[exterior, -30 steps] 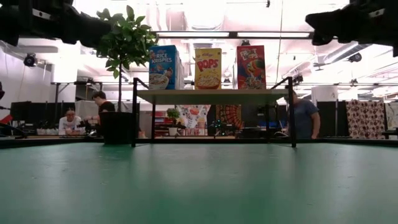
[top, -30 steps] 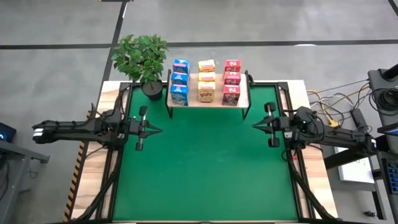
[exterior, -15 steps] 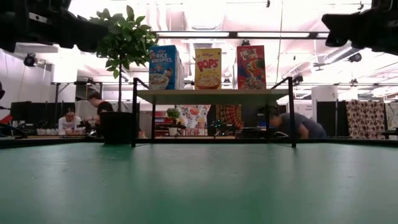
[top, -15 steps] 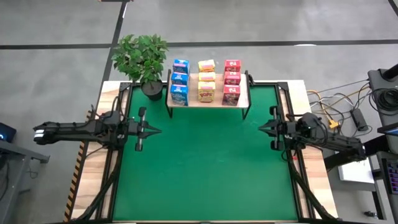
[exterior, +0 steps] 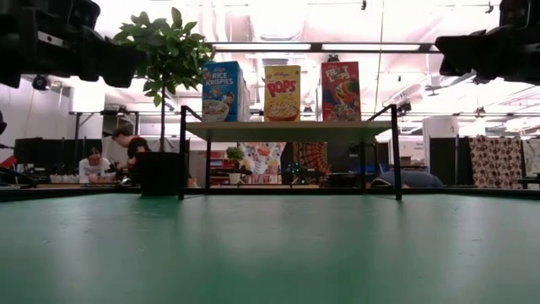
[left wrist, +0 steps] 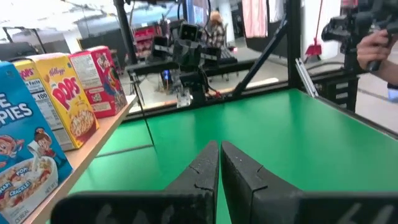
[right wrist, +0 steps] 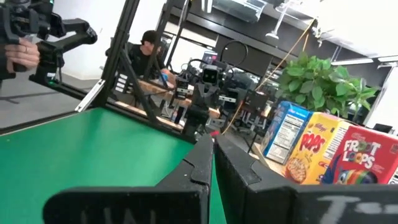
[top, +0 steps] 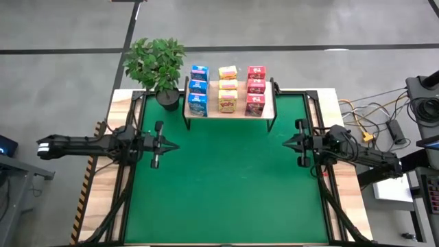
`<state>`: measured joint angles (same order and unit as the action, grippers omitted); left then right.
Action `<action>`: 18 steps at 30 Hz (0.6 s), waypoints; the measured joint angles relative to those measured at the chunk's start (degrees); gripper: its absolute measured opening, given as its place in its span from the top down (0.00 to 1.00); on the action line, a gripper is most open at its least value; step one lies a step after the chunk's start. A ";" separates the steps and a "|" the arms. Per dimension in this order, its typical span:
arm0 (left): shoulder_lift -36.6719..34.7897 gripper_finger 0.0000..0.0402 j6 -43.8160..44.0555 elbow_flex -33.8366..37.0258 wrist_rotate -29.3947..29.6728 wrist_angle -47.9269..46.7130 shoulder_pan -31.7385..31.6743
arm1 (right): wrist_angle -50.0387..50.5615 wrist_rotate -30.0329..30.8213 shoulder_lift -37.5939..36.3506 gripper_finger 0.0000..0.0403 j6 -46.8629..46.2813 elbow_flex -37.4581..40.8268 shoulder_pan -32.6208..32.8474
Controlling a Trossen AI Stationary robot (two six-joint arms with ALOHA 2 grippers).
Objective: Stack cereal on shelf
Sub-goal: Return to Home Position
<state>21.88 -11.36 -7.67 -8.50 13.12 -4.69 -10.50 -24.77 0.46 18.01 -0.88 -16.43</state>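
**At the Mat's Nine and Three: Parking Two Empty Grippers Away From a Full Shelf**

At nine o'clock on the green mat (top: 226,185), the left gripper (top: 171,144) is hanging above the surface. Its fingers are pressed together on nothing and pointing toward three. At three o'clock the right gripper (top: 285,143) is facing it, fingers likewise pressed together and empty.

At twelve o'clock the shelf (top: 212,103) is carrying the cereal boxes in three columns. The blue boxes (top: 198,89) are sitting toward eleven, the yellow boxes (top: 228,88) in the middle, and the red boxes (top: 255,88) toward one. A potted plant (top: 156,62) is standing just beside the shelf's eleven o'clock corner.

The stacking is looking finished, so only the parking seems to be remaining. Doing it well is calling for a level pull of each arm straight back toward its own side. The fingers are best kept together, with no swing toward twelve, where the shelf legs and leaves are waiting to be clipped.
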 joint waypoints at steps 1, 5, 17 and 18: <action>-0.08 1.00 0.23 0.83 -0.01 1.45 0.00 | 0.01 -0.70 -0.02 0.98 0.08 0.05 0.00; -0.23 1.00 1.15 4.78 -0.03 8.58 0.00 | 0.20 -4.31 0.00 0.98 0.47 0.12 0.00; -0.01 1.00 5.02 6.23 0.46 11.37 0.00 | -0.05 -5.99 -0.01 0.98 -1.34 -0.02 0.02; 0.00 1.00 5.03 6.19 0.86 11.35 -0.02 | 0.13 -5.32 0.14 0.98 -2.81 -0.23 0.02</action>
<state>21.88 -6.33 -1.48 -7.64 24.47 -4.71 -10.37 -30.09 0.60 15.20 -1.11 -16.40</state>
